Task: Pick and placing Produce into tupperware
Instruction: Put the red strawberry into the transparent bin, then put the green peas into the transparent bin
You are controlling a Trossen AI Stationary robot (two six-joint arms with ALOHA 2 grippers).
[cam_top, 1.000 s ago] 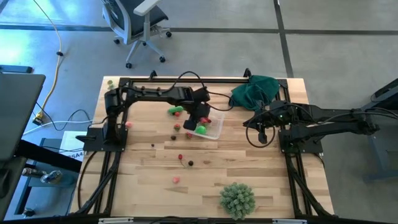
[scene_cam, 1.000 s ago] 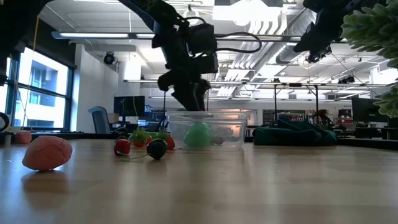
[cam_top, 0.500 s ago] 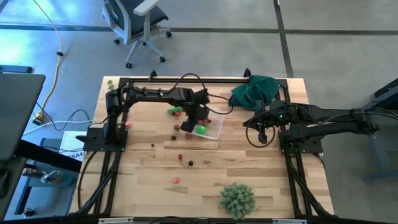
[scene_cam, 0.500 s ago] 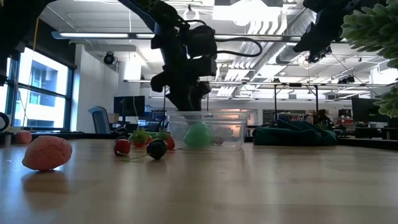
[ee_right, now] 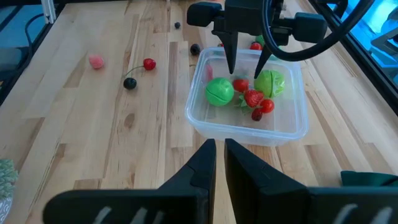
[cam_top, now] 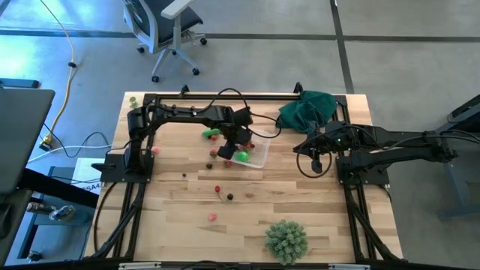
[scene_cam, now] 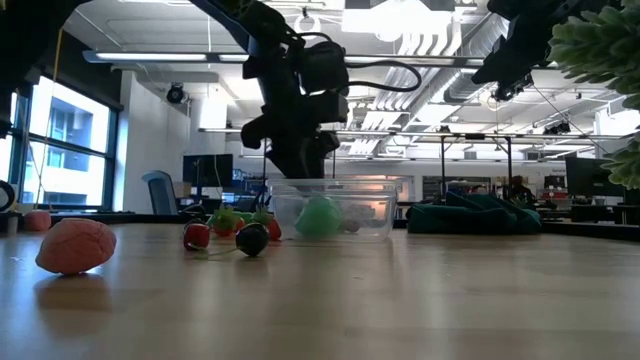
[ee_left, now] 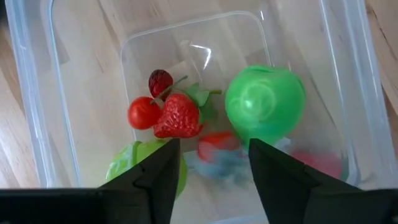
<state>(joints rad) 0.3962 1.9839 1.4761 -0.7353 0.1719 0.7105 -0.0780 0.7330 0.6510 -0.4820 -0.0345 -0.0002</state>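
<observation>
Currently: tupperware (ee_right: 247, 99) mid-table holds strawberry (ee_left: 179, 116), green ball (ee_left: 265, 102); left gripper (ee_right: 244, 68) spread, empty, above it, hiding red pieces. Right gripper (ee_right: 216, 163) pressed together, waiting nearby.

Overhead cam looks down, low cam level; both share the tupperware (cam_top: 253, 153).
</observation>
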